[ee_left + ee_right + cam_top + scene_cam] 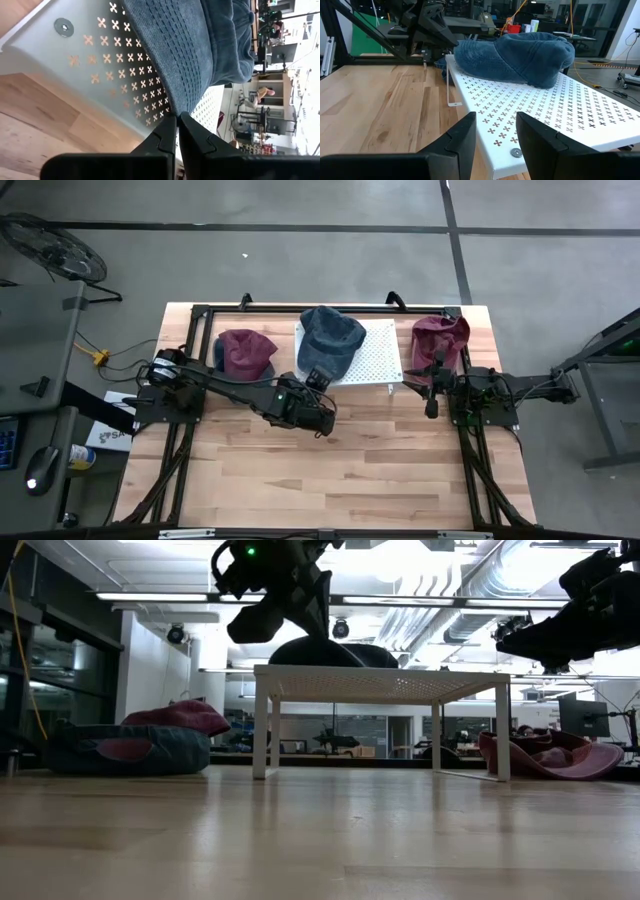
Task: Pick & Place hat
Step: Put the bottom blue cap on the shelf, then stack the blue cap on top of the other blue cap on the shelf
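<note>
On the counter (330,470), going left to right: a maroon hat (246,352) lies flat beyond the left arm's elbow, well apart from the left claw (318,378); the low view shows it resting on a denim one. Next comes the white perforated rack (378,352), and on it the blue denim hat (330,340), the one being handled. The left claw sits at the rack's near left corner, right at the brim of that hat; its fingers (170,131) are clenched together, tips meeting at the brim's edge, though whether any cloth is pinched between them cannot be told from these views. Further right, the right claw (432,388) hangs just off the rack's right edge, fingers (462,132) released and apart, nothing between them, pointed across the rack toward the denim hat; beyond it lies a second maroon hat (440,335), crumpled on the counter near the far right corner.

The step in hand looks like the place, or a regrasp at the brim: the denim hat already rests on the rack. If it is set, the next move calls for the left claw to let go and back off low without dragging the brim; if not, a firmer pinch is needed before lifting.
</note>
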Tool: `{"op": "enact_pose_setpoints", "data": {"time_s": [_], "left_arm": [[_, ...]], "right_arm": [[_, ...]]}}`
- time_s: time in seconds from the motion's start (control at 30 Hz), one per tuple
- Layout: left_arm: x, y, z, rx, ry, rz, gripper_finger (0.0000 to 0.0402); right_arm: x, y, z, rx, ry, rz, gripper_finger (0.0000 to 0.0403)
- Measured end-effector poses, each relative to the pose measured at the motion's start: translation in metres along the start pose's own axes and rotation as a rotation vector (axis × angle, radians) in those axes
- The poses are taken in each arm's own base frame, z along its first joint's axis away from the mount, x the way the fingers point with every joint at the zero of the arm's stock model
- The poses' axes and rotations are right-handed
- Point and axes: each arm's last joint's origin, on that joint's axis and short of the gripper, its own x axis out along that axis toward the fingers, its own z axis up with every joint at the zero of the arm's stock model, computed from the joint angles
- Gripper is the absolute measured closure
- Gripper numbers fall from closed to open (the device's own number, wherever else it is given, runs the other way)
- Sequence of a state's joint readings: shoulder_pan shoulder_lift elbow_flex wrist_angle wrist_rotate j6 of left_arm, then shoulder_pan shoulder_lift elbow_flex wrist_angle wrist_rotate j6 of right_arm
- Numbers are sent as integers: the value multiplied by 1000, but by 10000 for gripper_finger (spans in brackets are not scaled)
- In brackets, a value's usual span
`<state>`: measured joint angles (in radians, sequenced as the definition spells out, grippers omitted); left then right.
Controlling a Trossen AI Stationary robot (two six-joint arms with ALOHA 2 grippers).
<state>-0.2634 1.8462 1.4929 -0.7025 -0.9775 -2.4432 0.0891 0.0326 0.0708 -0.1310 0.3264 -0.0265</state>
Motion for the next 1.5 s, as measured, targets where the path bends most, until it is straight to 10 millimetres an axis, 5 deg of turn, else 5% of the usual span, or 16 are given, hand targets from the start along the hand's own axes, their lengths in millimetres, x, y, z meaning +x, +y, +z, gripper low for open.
{"op": "enact_pose_setpoints", "data": {"time_s": [0.53,1.07,1.5], "left_arm": [[0,0,0,37,2,3,386],[0,0,-3,59,75,53,192],[-26,-12,7,44,144,65,176]], "right_arm": [[0,0,0,0,0,0,269],[0,0,0,0,0,0,269],[0,0,0,0,0,1,269]]}}
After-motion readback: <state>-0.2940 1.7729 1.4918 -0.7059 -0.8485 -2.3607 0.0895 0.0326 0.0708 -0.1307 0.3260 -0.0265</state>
